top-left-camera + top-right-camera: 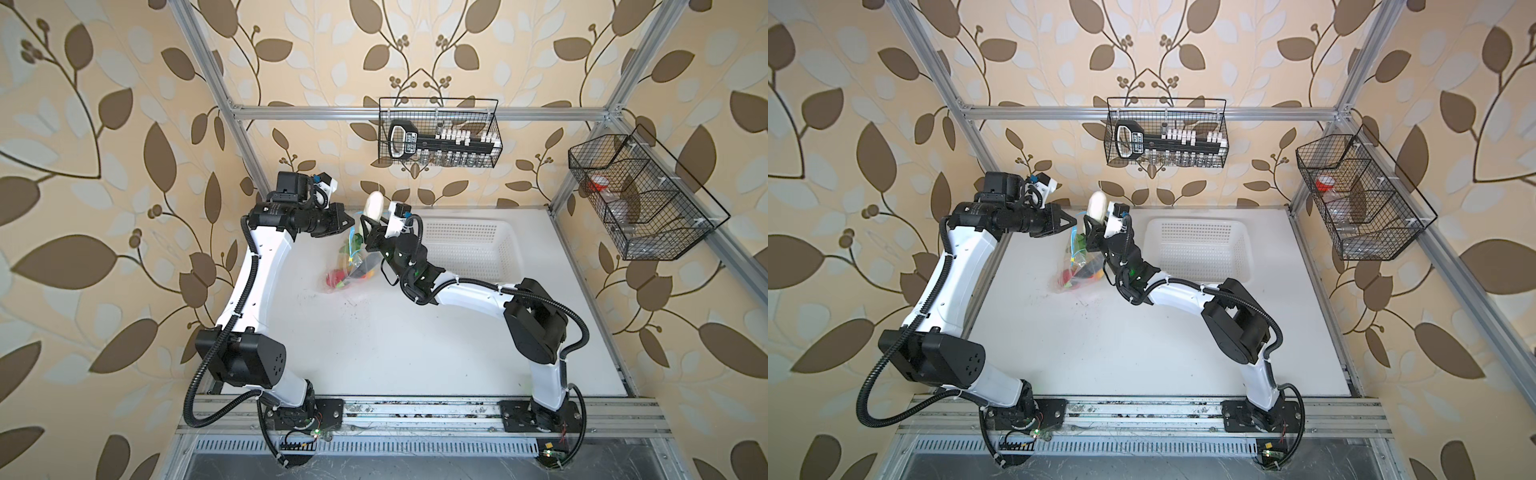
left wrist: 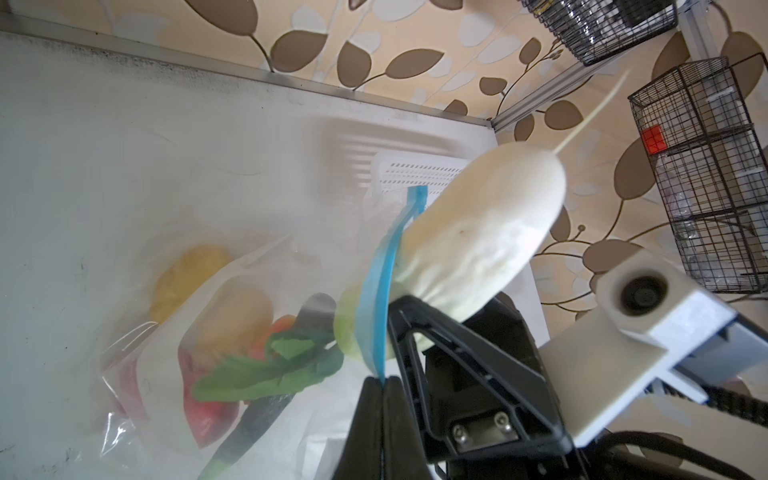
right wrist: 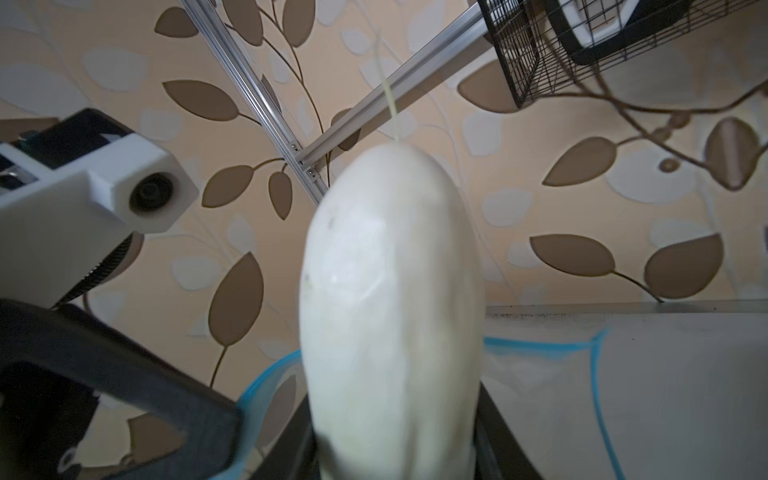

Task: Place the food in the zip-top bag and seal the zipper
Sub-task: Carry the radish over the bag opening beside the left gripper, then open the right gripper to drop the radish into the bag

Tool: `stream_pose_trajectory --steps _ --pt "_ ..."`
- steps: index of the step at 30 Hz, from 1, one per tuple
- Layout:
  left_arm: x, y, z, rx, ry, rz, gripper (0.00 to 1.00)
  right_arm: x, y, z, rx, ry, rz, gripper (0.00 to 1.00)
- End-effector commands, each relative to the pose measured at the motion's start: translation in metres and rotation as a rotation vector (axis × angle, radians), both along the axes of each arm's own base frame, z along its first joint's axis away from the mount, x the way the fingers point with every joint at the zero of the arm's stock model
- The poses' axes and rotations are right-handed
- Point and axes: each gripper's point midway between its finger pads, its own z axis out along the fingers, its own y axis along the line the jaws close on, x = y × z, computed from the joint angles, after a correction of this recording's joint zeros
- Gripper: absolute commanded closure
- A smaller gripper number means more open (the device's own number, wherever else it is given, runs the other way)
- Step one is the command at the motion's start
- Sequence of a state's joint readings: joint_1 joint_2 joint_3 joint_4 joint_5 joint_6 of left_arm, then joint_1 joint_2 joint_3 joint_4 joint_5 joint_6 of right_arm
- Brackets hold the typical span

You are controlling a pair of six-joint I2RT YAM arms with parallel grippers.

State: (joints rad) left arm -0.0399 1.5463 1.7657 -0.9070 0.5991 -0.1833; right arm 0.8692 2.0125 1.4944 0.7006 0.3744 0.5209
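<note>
White radish [image 1: 372, 205] gripped in the right pincer [image 1: 369, 227]

Both top views were bright and evenly lit, soft light, only a faint shadow on the white tabletop [image 1: 374, 340] under the zip-top bag [image 1: 351, 272]. Wallpaper [image 1: 83, 124] stretched toward the corners, wide lens. My left wrist view was washed out, hazy through the bag plastic. My right wrist view was dimmer; the white radish [image 3: 390, 311] sat too close, blurred, wallpaper behind sharper.

bag [image 1: 354, 269] left of basket [image 1: 467, 229], food [image 1: 335, 277] inside, radish [image 1: 372, 204] at its mouth
</note>
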Motion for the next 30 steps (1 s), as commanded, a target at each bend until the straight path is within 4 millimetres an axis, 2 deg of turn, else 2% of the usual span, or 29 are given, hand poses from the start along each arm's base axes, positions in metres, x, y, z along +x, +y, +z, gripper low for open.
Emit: stream_pose_trajectory --steps 1,10,15,17,21,23,27,30 --pt "0.005 -0.003 0.029 -0.012 -0.081 -0.004 1.00 -0.006 0.011 0.020 0.035 -0.036 0.041 1.00" --pt "0.023 0.001 0.034 0.004 -0.099 0.023 1.00 -0.007 0.018 -0.009 -0.051 -0.008 0.116 1.00" --pt "0.031 0.002 0.029 0.013 -0.088 0.029 1.00 -0.007 0.028 -0.024 -0.111 0.000 0.178 0.84" --pt "0.033 0.001 0.030 0.006 -0.083 0.031 1.00 -0.003 0.032 -0.034 -0.133 0.022 0.192 0.67" --pt "0.032 -0.001 0.032 -0.005 -0.084 0.029 1.00 0.004 0.036 -0.041 -0.125 0.049 0.239 0.43" --pt "0.031 0.000 0.031 0.001 -0.084 0.030 1.00 0.003 0.035 -0.032 -0.114 0.034 0.259 0.13" --pt "0.030 0.000 0.028 0.009 -0.083 0.030 1.00 -0.007 0.033 -0.001 -0.100 -0.020 0.294 0.02" --pt "0.030 0.001 0.027 0.014 -0.086 0.031 1.00 -0.013 0.027 0.020 -0.094 -0.034 0.301 0.00"
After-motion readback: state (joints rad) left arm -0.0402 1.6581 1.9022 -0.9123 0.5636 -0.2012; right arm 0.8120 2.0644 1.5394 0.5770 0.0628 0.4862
